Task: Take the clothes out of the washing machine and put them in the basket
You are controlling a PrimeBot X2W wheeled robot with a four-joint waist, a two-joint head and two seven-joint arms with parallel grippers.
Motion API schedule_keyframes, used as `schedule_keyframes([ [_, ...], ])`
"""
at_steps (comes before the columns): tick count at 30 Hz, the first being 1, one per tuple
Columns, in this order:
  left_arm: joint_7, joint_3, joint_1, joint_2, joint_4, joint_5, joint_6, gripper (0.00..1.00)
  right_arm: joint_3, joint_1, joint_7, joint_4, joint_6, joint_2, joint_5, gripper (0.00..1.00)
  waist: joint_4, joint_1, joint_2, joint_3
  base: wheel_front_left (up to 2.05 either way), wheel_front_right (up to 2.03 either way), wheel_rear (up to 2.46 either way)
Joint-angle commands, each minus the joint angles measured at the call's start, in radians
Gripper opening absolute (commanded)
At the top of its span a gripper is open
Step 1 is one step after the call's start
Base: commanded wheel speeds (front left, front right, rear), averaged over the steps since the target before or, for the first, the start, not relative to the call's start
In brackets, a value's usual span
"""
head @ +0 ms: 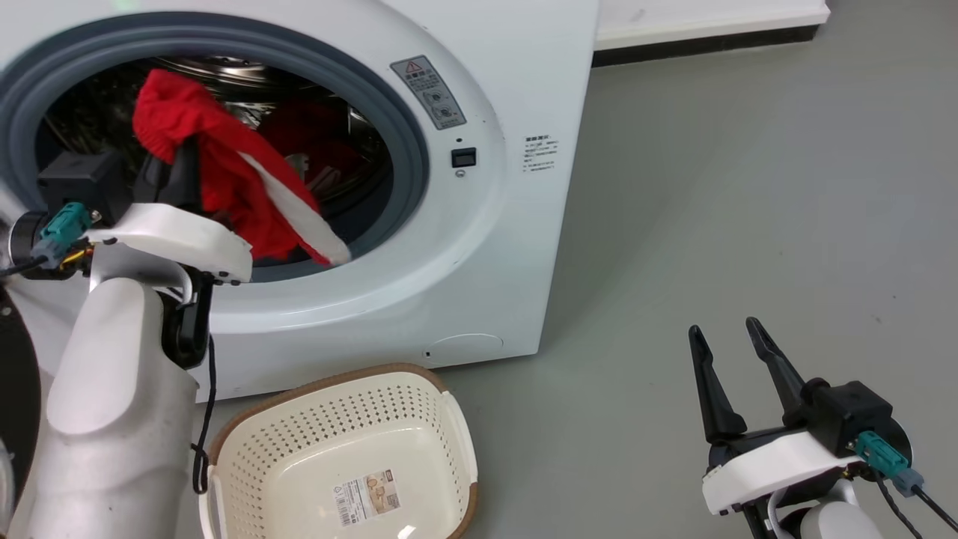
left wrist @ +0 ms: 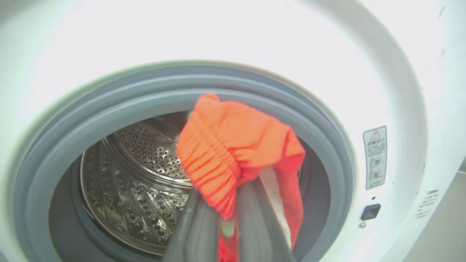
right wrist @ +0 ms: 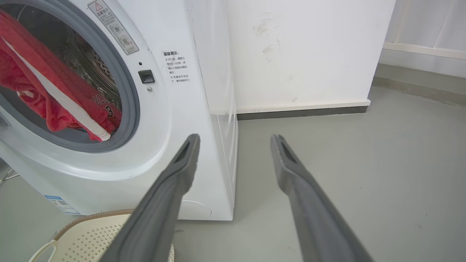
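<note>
- Looking at the head view first: the left gripper [head: 183, 153] is up at the mouth of the washing machine [head: 509, 247], fingers pinched tight on a red garment [head: 224, 191] w/ a white stripe.
- Fabric bunches up over the fingertips, and the rest droops down & to the right. Its low end hangs in front of the bottom part of the grey door seal [head: 410, 157].
- A second red piece [head: 307, 131] sits further back inside the drum [head: 239, 71], apart from the gripper.
- The basket [head: 456, 442] stands upright on the floor [head: 748, 187], just in front of the machine and below the porthole. A paper label [head: 367, 498] lies on its bottom.
- The right gripper [head: 724, 327] is at lower right over bare floor, well apart from the machine. Fingers spread in a V, holding nothing.
- Left wrist view: both fingers are nearly together w/ the gathered, elastic-looking edge of the garment clamped between them. The fabric reads orange here bc the pic is blown out.
- The perforated steel drum is behind it, the grey seal runs all around, and there's a warning sticker [left wrist: 375, 156] on the white front at right.
- Right wrist view: the fingers are wide apart, pointing at the machine's right front corner & the floor beside it.
- The garment shows at far left, draped in the porthole w/ the white stripe running diagonally, its tip down at the lower seal. Can't tell if it's actually resting on the seal.
- A bit of basket rim pokes in at bottom left, near the machine's base.
- A white wall [right wrist: 309, 54] stands behind the machine.
</note>
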Motion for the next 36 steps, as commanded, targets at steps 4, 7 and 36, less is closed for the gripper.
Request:
schedule_keyframes([
  [4, 0.022, -0.011, 0.064, -0.01, -0.145, 0.0, 0.016, 0.0, -0.004, 0.016, 0.009, -0.012, 0.0, 0.0, -0.004, 1.0, 0.029, 0.0002, -0.0001, -0.01, 0.0, 0.0, 0.0],
  [7, 0.059, -0.013, 0.123, -0.014, -0.275, -0.003, 0.039, 0.0, -0.005, 0.02, 0.015, -0.018, 0.0, 0.0, -0.007, 1.0, 0.042, 0.0002, -0.0001, -0.01, 0.0, 0.0, 0.0],
  [36, 0.14, -0.093, 0.8, -0.164, -0.594, -0.09, 0.163, 0.0, 0.015, -0.003, 0.048, -0.068, 0.0, 0.0, -0.028, 1.0, 0.078, 0.0002, -0.0001, 0.074, 0.0, 0.0, 0.0],
])
